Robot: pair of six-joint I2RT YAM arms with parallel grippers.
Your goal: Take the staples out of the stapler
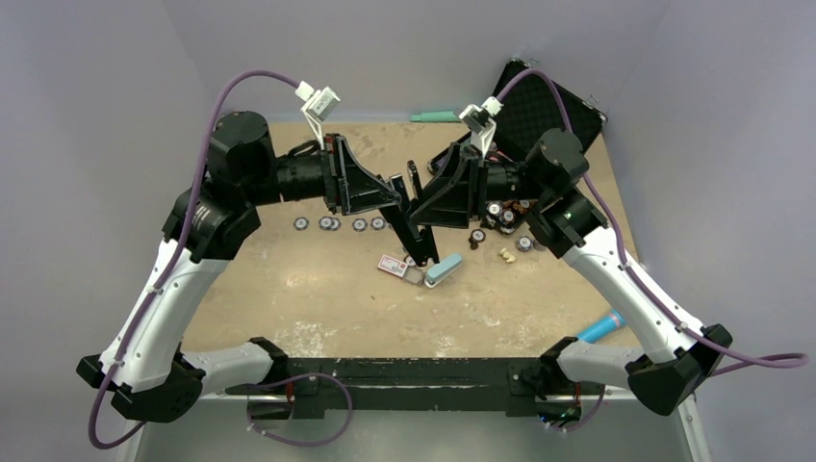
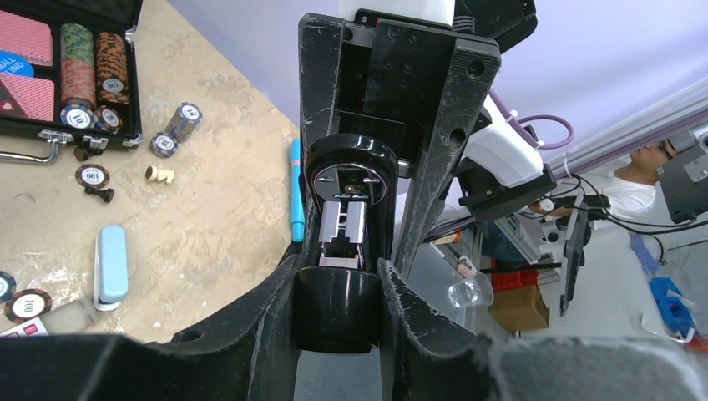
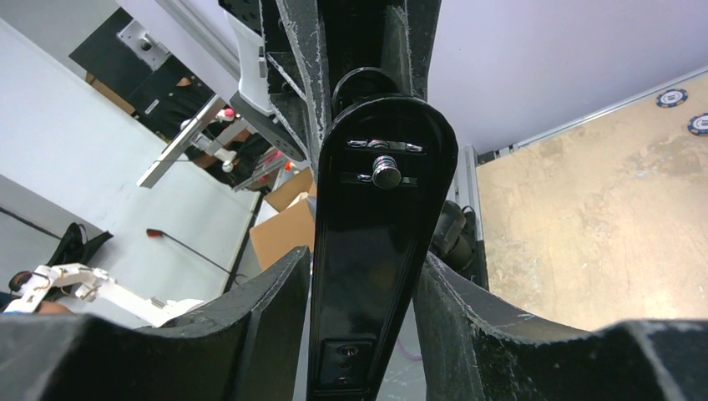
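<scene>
Black stapler [image 1: 412,223] hangs above the tabletop [image 1: 289,298], eleven o'clock of the blue block [image 1: 443,271]; left jaws clamp one half and right jaws, part-open, surround the other, probably to bare its metal channel [image 2: 344,224].

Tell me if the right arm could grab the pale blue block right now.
Probably not yet. The right gripper is part open around the stapler, which the left gripper grips. The pale blue block lies uncovered on the table close by, so the way looks free once it backs off.
</scene>
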